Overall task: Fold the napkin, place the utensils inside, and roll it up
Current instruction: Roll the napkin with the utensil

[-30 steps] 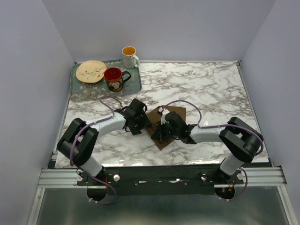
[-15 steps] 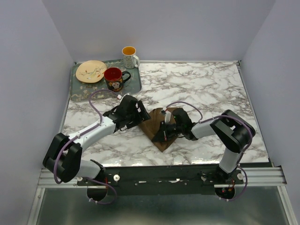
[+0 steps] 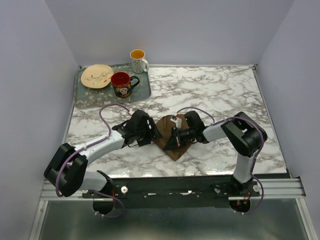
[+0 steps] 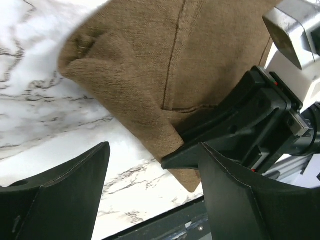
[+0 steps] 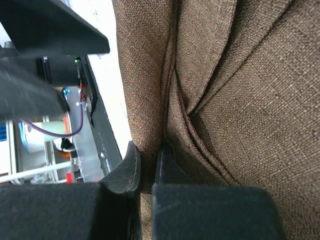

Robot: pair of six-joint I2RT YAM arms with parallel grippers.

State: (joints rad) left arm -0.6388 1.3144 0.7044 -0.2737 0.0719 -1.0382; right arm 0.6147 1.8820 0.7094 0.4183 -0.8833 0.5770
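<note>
Right tool [image 3: 170, 143] and left tool [image 3: 151, 132] meet over middle of marble bench [image 3: 225, 90]. Napkin [image 3: 164, 125] lies bunched there, long axis far-to-near. Right tool clamped on fold at napkin's near-left edge. Left tool jaws apart, empty, just beside that edge; napkin to its right. Left arm likely best placed for next tuck. Spoon not visible.

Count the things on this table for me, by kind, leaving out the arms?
mugs: 2, the red mug and the white mug
plate: 1
tray: 1
napkin: 1
total: 5
</note>
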